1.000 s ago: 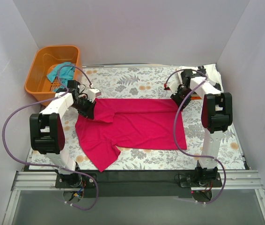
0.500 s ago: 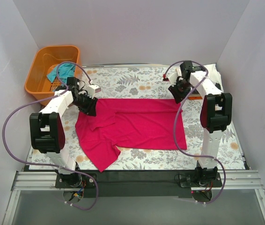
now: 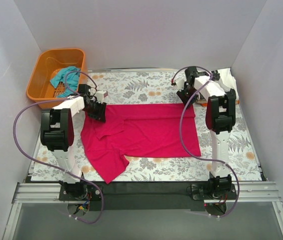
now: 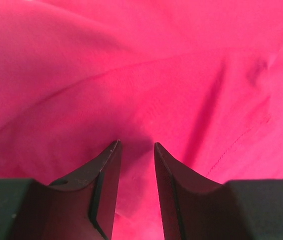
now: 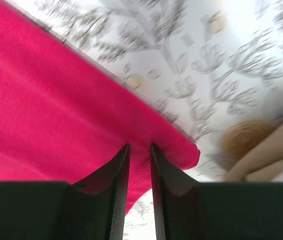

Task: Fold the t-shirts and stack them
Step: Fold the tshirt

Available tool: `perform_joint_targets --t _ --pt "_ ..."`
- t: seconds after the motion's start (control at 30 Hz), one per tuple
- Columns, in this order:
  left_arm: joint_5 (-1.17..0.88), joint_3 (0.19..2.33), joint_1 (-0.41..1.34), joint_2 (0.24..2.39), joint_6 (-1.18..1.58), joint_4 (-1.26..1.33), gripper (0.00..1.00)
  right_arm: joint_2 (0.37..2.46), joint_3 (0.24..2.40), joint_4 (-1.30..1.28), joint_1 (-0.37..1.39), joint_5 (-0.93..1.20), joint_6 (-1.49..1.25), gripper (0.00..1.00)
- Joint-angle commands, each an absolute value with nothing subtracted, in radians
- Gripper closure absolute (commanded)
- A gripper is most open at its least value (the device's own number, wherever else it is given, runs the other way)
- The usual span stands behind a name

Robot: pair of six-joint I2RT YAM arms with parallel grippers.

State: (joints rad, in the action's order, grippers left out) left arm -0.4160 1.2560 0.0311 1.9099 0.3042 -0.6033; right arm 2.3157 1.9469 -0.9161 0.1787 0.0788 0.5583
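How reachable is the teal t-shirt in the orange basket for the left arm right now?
Probably yes. The teal t-shirt lies in the open-topped orange basket, just beyond the left gripper, which hangs empty over the magenta t-shirt. Nothing stands between them; only the basket wall needs clearing.

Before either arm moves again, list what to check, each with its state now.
1. Magenta t-shirt spread flat: not ok, folds and creases on its left side.
2. Left gripper free of cloth: ok, jaws apart above the shirt, nothing pinched.
3. Right gripper over the shirt's far right corner: ok.
4. Right gripper's hold on that hem: none, a narrow gap shows between the jaws.
5. Teal t-shirt out of the way in the orange basket: ok.
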Motion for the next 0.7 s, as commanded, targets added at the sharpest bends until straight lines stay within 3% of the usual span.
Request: perform_joint_targets --t 0.0,0.1,0.23,0.4,0.67 --pt "-0.416 1.340 0.034 1.937 0.361 -0.564 0.67 2.368 2.022 -0.870 0.173 0.011 0.535 0.74" --pt "-0.564 1.374 0.032 1.855 0.289 -0.609 0.62 2.294 1.997 -0.880 0.173 0.099 0.549 0.67" --pt "-0.684 1.382 0.035 1.696 0.140 -0.753 0.54 2.029 1.853 -0.907 0.175 0.228 0.609 0.43" --pt "-0.687 1.266 0.049 1.461 -0.141 -1.004 0.50 1.761 1.551 -0.937 0.178 0.270 0.765 0.41" --pt "-0.497 0.789 0.228 1.024 -0.371 -1.152 0.49 1.419 1.070 -0.924 0.232 0.181 0.991 0.53"
